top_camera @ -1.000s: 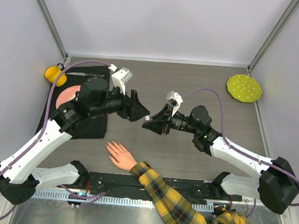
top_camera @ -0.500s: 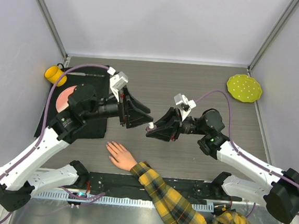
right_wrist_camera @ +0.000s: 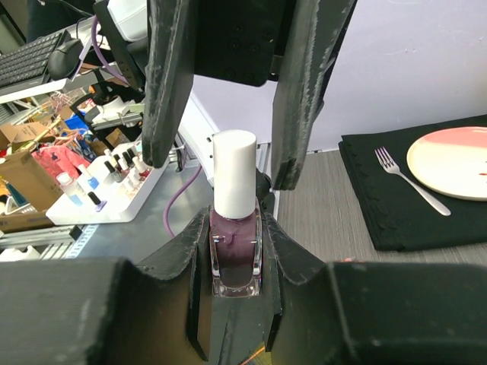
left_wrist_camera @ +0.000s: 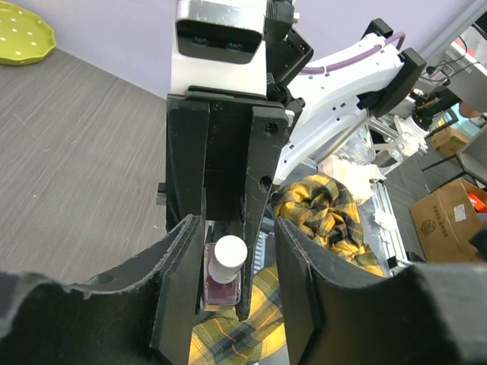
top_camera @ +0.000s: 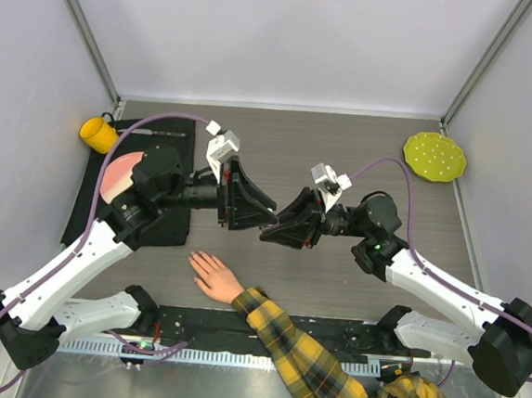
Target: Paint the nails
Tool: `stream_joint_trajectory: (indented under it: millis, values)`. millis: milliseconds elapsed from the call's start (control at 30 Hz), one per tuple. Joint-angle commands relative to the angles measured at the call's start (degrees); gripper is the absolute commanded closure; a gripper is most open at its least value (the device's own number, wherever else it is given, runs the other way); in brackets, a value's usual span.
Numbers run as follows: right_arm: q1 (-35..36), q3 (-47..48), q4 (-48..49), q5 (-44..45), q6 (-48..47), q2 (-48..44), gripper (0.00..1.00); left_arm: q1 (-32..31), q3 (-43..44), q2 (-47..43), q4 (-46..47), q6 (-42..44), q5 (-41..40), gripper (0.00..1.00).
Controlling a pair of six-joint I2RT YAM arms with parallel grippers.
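Flat on the table point(top_camera: 362, 161) at 6 o'clock: pale hand point(top_camera: 214, 276), tiny nails point(top_camera: 194, 259) pointing to 10 o'clock. In the middle: right gripper point(top_camera: 270, 232) squeezing the dark bottle point(right_wrist_camera: 235, 258). Left gripper point(left_wrist_camera: 237, 228) half wide around the white cap point(right_wrist_camera: 233, 171), not touching. Step now, probably: opening the bottle. Next: pinch cap, twist off.

No legible text, label, brand, number or sign in any view. Nail polish bottle point(right_wrist_camera: 236, 255): face toward camera plain, no print seen. Cardboard box point(left_wrist_camera: 447, 222) in background: any marking too small to read.
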Motion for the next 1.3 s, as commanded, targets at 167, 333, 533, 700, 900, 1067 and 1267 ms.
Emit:
stream_joint_trajectory:
  millis: [167,333,533,700,900,1067,1267]
  values:
    - [0.1,3.8,2.9,1.3,0.2,0.5,0.99,0.0,0.2,-0.6,-0.7,2.7,1.4,0.60]
    - [0.1,4.1,2.2,2.4,0.2,0.4,0.99,0.0,0.8,-0.9,-2.1,4.4,-1.0,0.83]
    - [0.5,5.7,-12.1,21.4,-7.5,-0.7,0.99,-1.4,2.8,-1.1,-8.9,5.8,-21.4,1.00]
    - [14.0,8.6,-26.0,68.8,-28.8,-1.0,0.99,-10.6,5.7,1.2,-15.0,1.4,-60.8,1.00]
    - [21.7,8.9,-17.3,91.9,-38.7,3.9,0.99,-20.2,13.3,10.5,-23.2,-4.9,-81.8,1.00]
    - [21.2,8.2,-17.3,79.6,-38.4,2.6,0.99,-20.1,13.3,9.7,-20.0,-4.6,-77.2,1.00]
    - [13.9,8.5,-22.3,59.4,-31.9,-0.8,0.99,-17.9,13.6,6.4,-19.9,-0.4,-63.5,0.37]
